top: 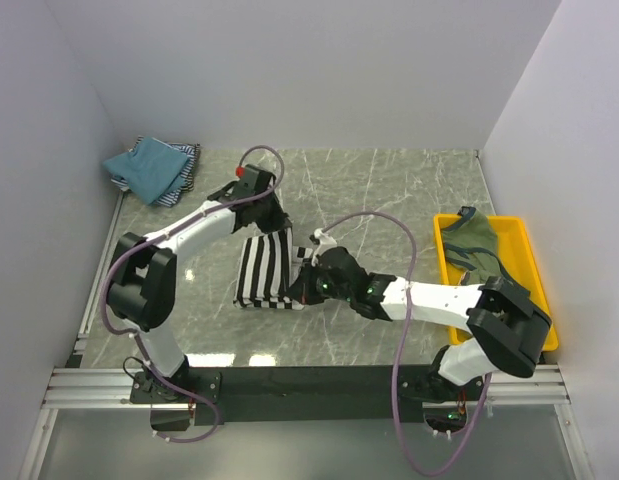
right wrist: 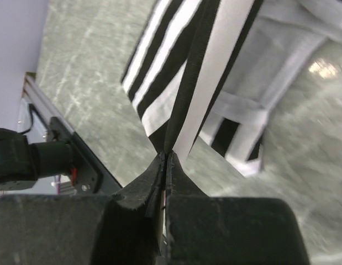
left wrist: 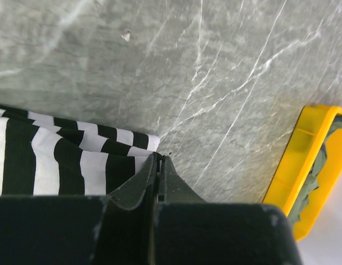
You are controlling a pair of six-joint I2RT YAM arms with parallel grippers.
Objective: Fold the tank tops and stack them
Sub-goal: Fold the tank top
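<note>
The black-and-white striped tank top (top: 262, 268) lies partly folded in the middle of the table. My left gripper (top: 280, 230) is at its far right corner; in the left wrist view this gripper (left wrist: 159, 157) is shut, with the corner of the striped cloth (left wrist: 60, 160) running in at its tips. My right gripper (top: 302, 275) is at the top's near right edge, and in the right wrist view it (right wrist: 166, 154) is shut on a pulled-up fold of the striped cloth (right wrist: 198, 72). The teal tank top (top: 147, 167) lies on a fine-striped one (top: 189, 163) at the far left. An olive-green top (top: 474, 245) lies in the tray.
A yellow tray (top: 521, 232) stands at the right edge of the table and shows in the left wrist view (left wrist: 303, 160). White walls close in the left, far and right sides. A metal rail (top: 289, 385) with the arm bases runs along the near edge.
</note>
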